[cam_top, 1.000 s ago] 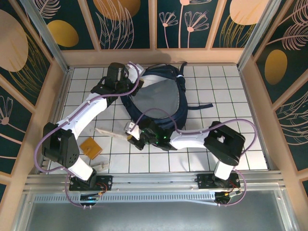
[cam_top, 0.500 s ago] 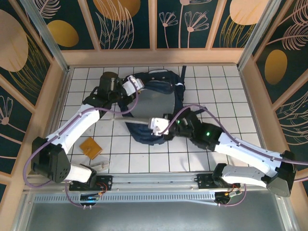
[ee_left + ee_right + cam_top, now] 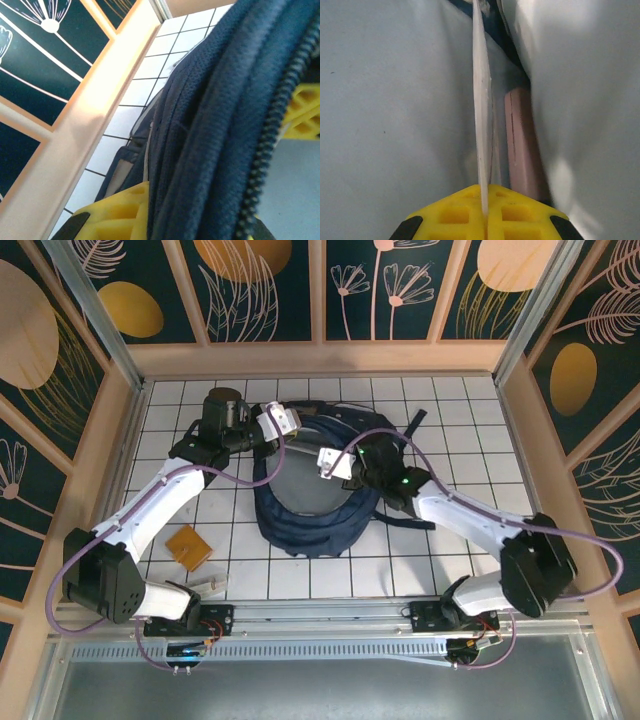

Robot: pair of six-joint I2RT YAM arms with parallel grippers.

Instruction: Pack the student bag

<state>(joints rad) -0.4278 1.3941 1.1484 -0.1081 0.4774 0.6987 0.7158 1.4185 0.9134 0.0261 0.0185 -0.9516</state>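
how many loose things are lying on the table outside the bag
2: a flat orange square left of the student bag, and a small pale item by the left arm's base. Others may be hidden.

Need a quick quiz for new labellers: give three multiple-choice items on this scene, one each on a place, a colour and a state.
1. Where is the flat orange square?
A) on the back ledge
B) on the table, left of the student bag
C) in a gripper

2. What colour is the bag's lining?
A) grey
B) red
C) green

3. What is the left gripper doing?
A) hanging open
B) clamping the bag's zipper rim
C) holding a pen

Key:
1 B, it lies on tiles beside the bag.
2 A, grey shows inside the opening.
3 B, yellow fingers pinch navy fabric.
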